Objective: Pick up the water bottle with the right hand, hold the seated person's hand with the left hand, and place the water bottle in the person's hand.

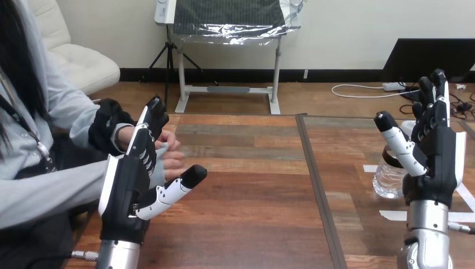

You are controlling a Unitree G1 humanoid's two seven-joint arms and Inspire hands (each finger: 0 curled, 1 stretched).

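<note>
A clear plastic water bottle [389, 175] stands on the table at the right, partly hidden behind my right hand [434, 151]. That hand is upright and open, fingers straight, thumb out to the left above the bottle, not gripping it. At the left my left hand [134, 179] is raised and open, fingers pointing up, thumb stretched to the right. The person's hand [171, 157] sits just behind its fingers, close to or touching them; I see no fingers curled round it. The person's other hand [109, 126] is further back.
The wooden table [252, 185] has a dark seam [316, 185] running front to back through its middle. White tape marks [395, 214] lie on the table near the bottle. The person sits at the left edge.
</note>
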